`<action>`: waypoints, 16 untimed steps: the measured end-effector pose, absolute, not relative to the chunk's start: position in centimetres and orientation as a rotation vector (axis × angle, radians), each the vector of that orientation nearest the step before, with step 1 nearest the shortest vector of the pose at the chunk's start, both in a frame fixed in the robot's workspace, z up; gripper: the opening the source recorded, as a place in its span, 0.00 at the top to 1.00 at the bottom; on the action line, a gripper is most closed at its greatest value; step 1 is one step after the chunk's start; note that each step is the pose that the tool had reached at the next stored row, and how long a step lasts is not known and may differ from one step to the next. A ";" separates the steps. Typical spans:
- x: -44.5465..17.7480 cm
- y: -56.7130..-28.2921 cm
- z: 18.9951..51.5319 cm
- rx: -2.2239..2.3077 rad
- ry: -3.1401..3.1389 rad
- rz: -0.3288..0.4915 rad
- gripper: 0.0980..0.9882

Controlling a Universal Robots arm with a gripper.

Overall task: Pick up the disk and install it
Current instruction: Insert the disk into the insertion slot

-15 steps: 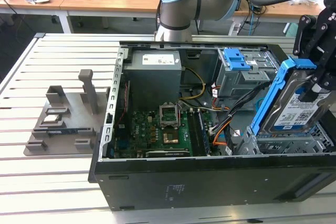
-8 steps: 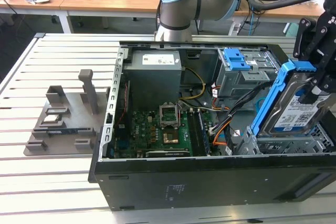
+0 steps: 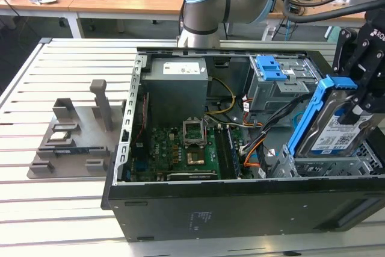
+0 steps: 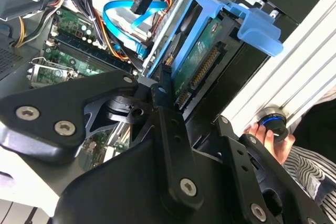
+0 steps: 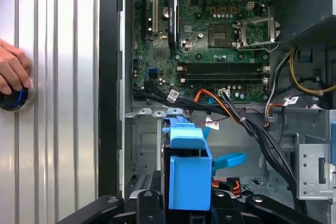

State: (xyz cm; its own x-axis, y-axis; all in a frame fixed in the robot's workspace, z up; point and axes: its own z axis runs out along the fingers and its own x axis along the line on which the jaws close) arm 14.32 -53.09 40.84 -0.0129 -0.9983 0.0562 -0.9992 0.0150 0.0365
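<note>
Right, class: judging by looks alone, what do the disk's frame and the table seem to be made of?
The disk: its blue frame looks like moulded plastic, uniform colour with a dull sheen. The table: likely aluminium, silver-grey and slotted, with soft streaky reflections in the first wrist view.

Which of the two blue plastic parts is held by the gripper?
The blue caddy around the disk, tilted at the exterior view's right; the blue latch piece sits untouched on the grey drive bay.

In the exterior view, the lower part of the disk point(image 3: 338, 132) was hidden behind the wall of the computer case point(image 3: 240, 209), and the tool point(image 3: 360, 110) was cut off by the frame's edge. In the first wrist view, a person's hand point(image 5: 11, 72) was cut by the edge, and the knob point(image 5: 12, 100) beneath it was partly covered. The disk's label could not be made out.
</note>
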 end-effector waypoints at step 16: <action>14.3 -53.1 37.8 2.160 -2.190 0.021 0.71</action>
State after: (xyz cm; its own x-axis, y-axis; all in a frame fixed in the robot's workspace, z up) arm 14.32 -53.09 37.84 -0.0129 -0.9983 0.0562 -0.9992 0.0150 0.0365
